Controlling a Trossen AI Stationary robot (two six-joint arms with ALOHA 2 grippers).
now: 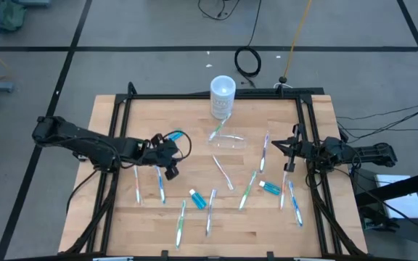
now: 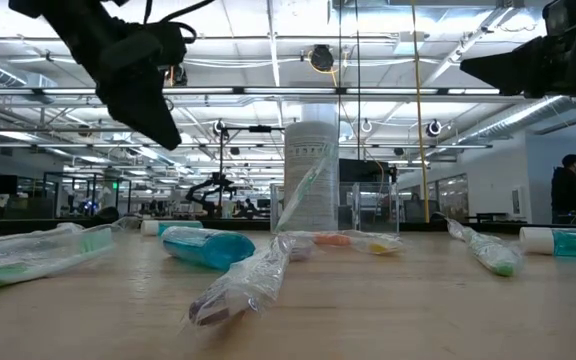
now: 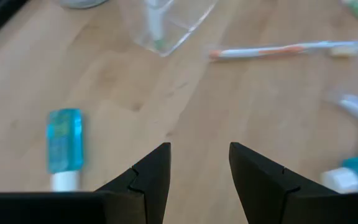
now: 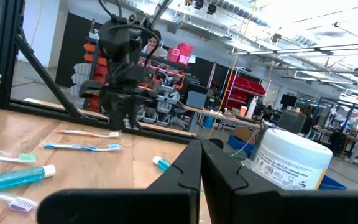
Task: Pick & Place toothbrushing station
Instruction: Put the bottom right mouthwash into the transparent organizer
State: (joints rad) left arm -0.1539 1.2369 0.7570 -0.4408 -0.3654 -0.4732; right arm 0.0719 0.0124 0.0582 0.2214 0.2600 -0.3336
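Toothbrushes look light, slim and slippery, so pinch mid-handle; your left gripper hangs half-open and empty at nine o'clock, right gripper closed, empty at three.

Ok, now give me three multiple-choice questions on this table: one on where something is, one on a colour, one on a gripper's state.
1. Where is the white cylinder?
A. middle of the table's far edge
B. near left corner
C. in a gripper

2. What colour are the small tubes?
A. red
B. yellow
C. blue, white-capped

3. How is the left gripper?
A. shut on a toothbrush
B. open, empty
C. shut on a tube

Answers:
1 A: the high view shows the white cylinder upright at the table far edge.
2 C: see the tube.
3 B: the left gripper shows bare wood between its fingers.
The right gripper waits at the right side.
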